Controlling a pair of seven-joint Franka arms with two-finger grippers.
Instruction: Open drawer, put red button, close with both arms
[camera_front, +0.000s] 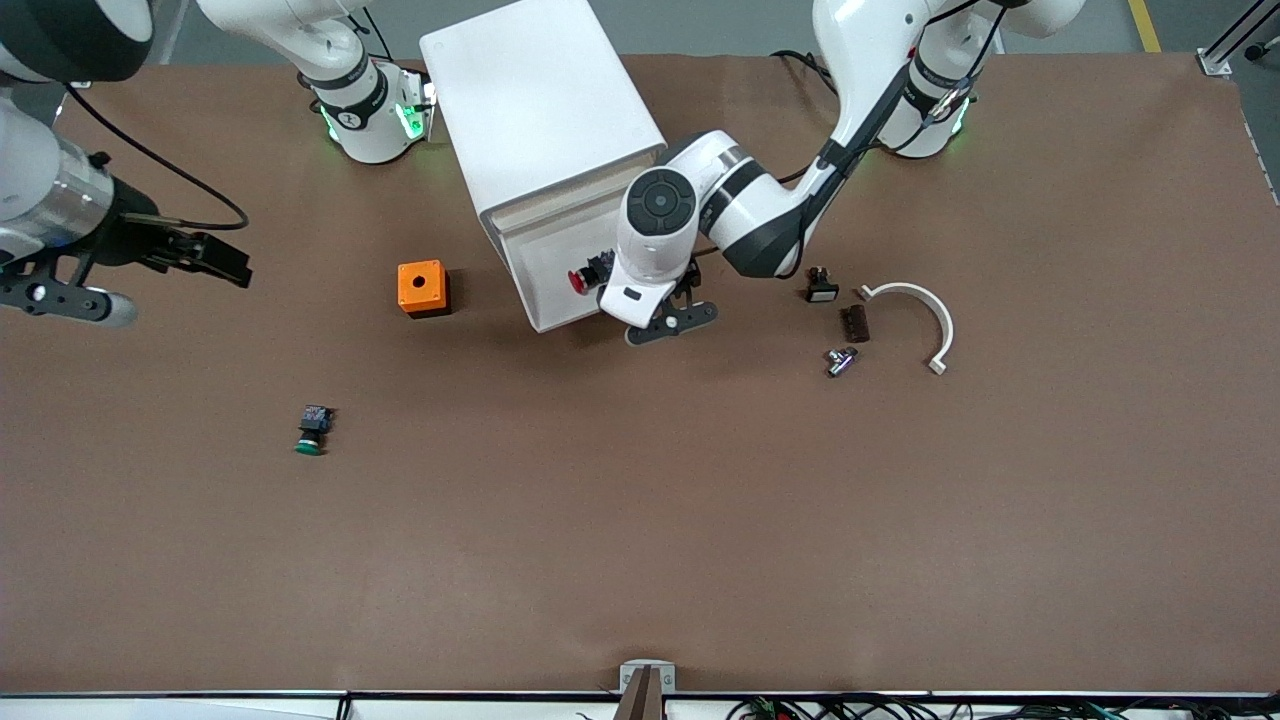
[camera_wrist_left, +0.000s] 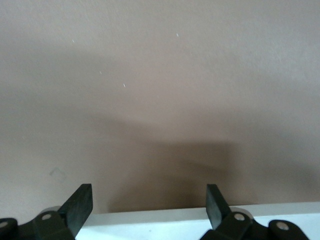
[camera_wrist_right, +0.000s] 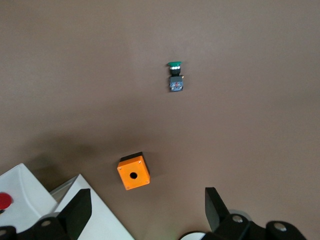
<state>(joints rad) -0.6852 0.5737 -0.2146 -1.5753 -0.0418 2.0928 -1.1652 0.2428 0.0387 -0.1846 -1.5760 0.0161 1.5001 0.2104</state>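
The white cabinet (camera_front: 545, 110) stands at the back, and its drawer (camera_front: 540, 290) is pulled out toward the front camera. The red button (camera_front: 580, 279) lies in the drawer, at the end nearer the left arm. My left gripper (camera_front: 675, 322) is open and empty at the drawer's front corner. In the left wrist view the open gripper (camera_wrist_left: 149, 192) has the drawer's white edge (camera_wrist_left: 150, 222) between its fingers. My right gripper (camera_front: 235, 262) is open and empty, up over the table at the right arm's end. It (camera_wrist_right: 147, 197) looks down on the cabinet (camera_wrist_right: 95, 220) and the red button (camera_wrist_right: 4, 201).
An orange box with a hole (camera_front: 422, 288) sits beside the drawer toward the right arm's end. A green-capped button (camera_front: 311, 430) lies nearer the front camera. A small black part (camera_front: 821, 288), a brown piece (camera_front: 854, 323), a metal piece (camera_front: 841, 360) and a white curved piece (camera_front: 925, 310) lie toward the left arm's end.
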